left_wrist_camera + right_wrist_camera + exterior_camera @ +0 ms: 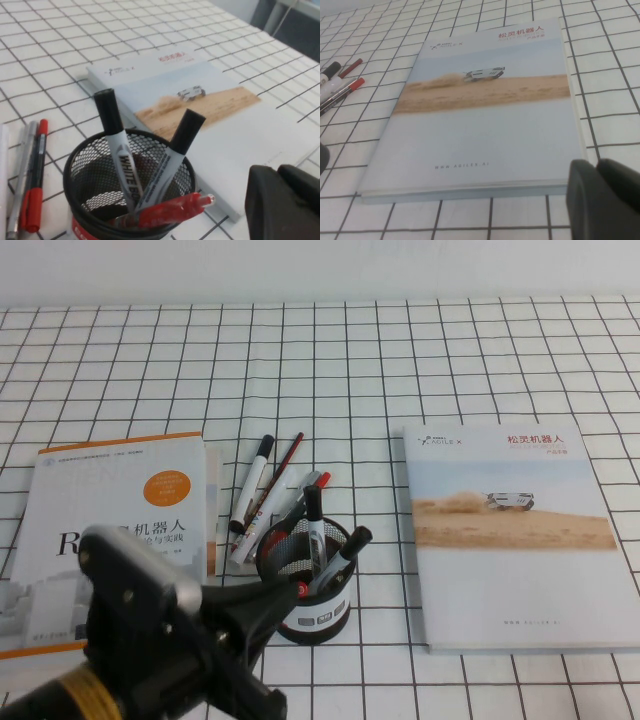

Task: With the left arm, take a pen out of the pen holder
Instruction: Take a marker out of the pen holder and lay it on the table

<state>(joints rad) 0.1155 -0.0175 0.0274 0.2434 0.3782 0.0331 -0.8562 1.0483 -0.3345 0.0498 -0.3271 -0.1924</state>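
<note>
Hovering at the rim of the pen holder (325, 622), left of the booklet (510, 570), the left gripper (282, 600) is clenched shut beside a red pen (165, 211); the right gripper (602, 200) sits above the booklet's corner, state untellable.

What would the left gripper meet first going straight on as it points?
Probably the red pen leaning in the pen holder; the left gripper is beside its rim, the right gripper near the booklet.

Your left arm (130, 640): stretched forward from the near left.
Your left gripper (287, 592): fingers pressed together.
Your right gripper (606, 199): low, on your right.
</note>
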